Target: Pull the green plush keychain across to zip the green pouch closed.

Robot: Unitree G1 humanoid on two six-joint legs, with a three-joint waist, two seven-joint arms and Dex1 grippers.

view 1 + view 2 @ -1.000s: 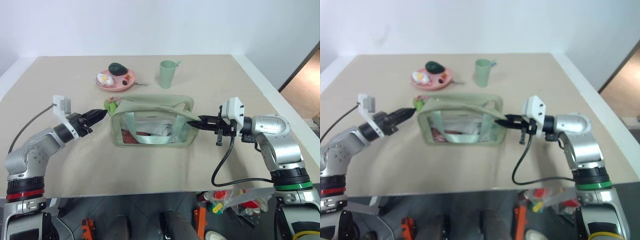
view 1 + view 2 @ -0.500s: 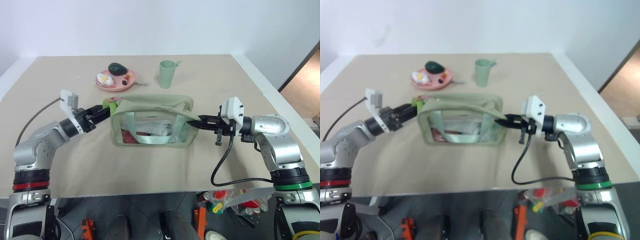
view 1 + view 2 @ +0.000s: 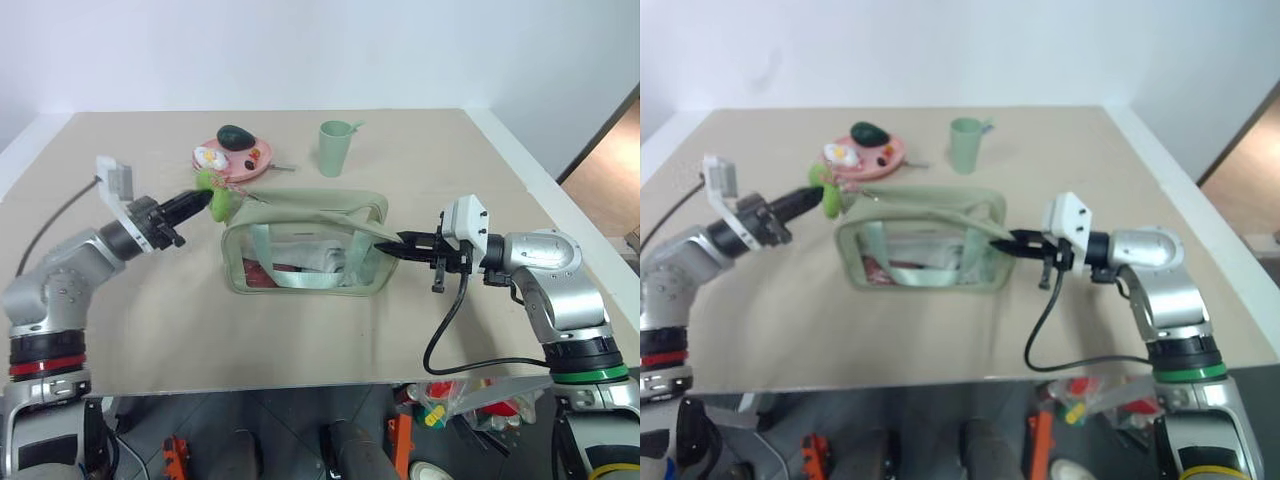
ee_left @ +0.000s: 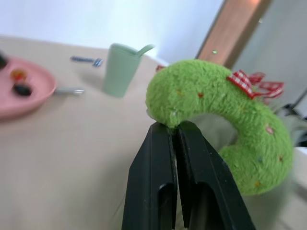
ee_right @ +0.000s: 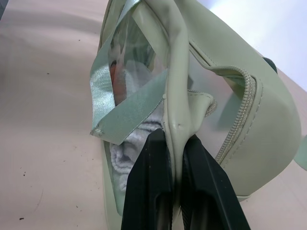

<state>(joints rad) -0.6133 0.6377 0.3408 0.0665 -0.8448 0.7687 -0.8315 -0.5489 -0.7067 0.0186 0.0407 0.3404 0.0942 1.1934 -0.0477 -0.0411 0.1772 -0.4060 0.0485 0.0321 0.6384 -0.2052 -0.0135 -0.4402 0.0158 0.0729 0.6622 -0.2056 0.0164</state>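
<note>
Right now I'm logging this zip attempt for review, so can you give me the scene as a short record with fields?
left end effector: shut on the green plush keychain, raised off the table
right end effector: shut on the green pouch's end
pouch contents: white cloth, something red
behind pouch: pink plate with toy food, pale green cup

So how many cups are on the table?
1. The pale green cup stands at the far side of the table, beyond the green pouch and beside the pink plate. Something could be hiding behind the pouch.
</note>
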